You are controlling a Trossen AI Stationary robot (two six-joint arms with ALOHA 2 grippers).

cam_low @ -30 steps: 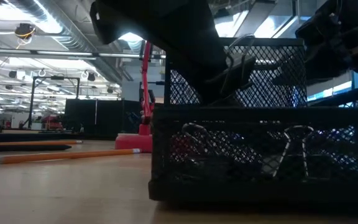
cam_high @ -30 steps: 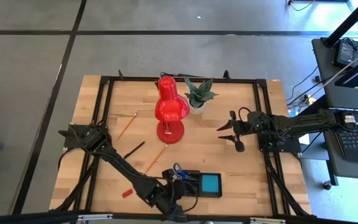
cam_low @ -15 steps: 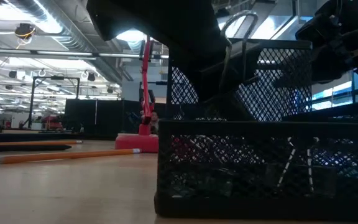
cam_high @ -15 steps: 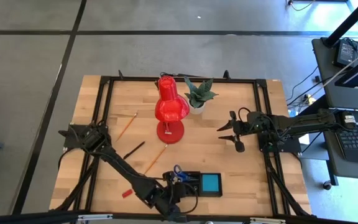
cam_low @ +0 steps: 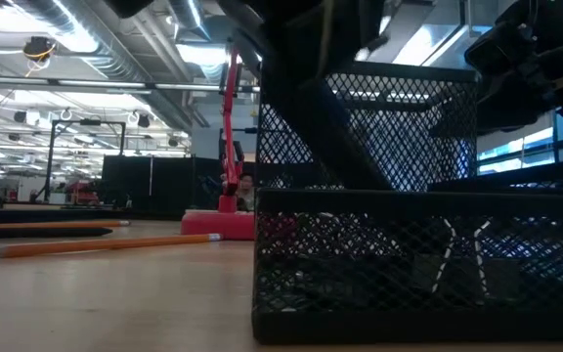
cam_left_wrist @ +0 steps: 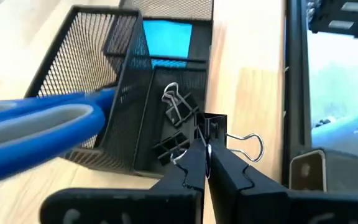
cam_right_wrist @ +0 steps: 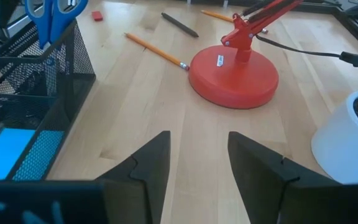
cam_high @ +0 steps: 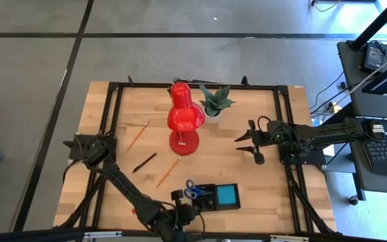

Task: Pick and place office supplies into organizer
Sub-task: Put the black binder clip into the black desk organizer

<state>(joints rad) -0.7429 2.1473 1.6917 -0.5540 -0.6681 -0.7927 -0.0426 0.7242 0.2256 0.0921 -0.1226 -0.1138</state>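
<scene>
Only wrist-visible: binder clip between fingers

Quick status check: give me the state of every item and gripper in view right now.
Left gripper: shut, holding a binder clip, beside organizer.
Right gripper: open, empty, above table.
Organizer: upright on table.
Scissors: standing in organizer.
Other binder clips: lying in organizer.
Note pad: in organizer.
Pencils: loose on table.
Pen: loose on table.
</scene>
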